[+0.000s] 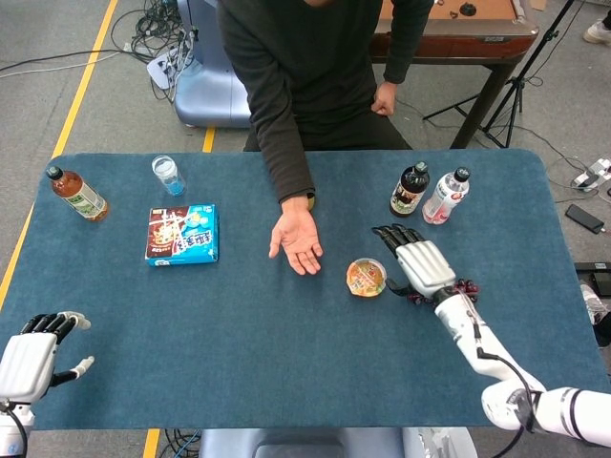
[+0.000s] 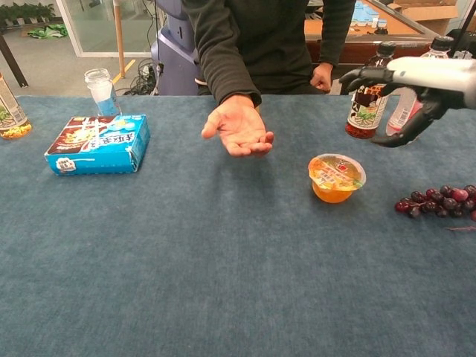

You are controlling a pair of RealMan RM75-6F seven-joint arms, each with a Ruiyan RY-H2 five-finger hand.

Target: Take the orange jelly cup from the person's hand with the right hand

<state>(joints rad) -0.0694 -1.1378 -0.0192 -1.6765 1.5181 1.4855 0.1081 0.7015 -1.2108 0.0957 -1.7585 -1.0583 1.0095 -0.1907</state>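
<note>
I see the jelly cup (image 2: 336, 178) sitting upright on the blue table (image 1: 286, 363), on its own, foil lid up. The person's hand (image 2: 238, 128) lies palm up to its left, apart from it, with a strip of bare cloth between the two. To the cup's right lie the grapes (image 2: 439, 201), near but not touching.

My right hand (image 1: 420, 265) is raised above the table just right of the cup, holding nothing, its fingers (image 2: 364, 74) spread and a little curled. In the chest view it hangs in front of the dark bottle (image 2: 366, 104) and the clear bottle (image 1: 446, 196), well above the cup. In the head view it covers most of the grapes. Its forearm runs back toward the near right table edge.

The widest open cloth is the whole near half of the table, from the cup down to the front edge. The far edge behind the cup is crowded by the two bottles and the person's body.

My left hand (image 1: 29, 358) sits off the near left corner, fingers apart, holding nothing. Along the left side are a snack box (image 1: 182, 234), a small cup (image 1: 167, 175) behind it, and a tea bottle (image 1: 77, 194) near the left edge.
</note>
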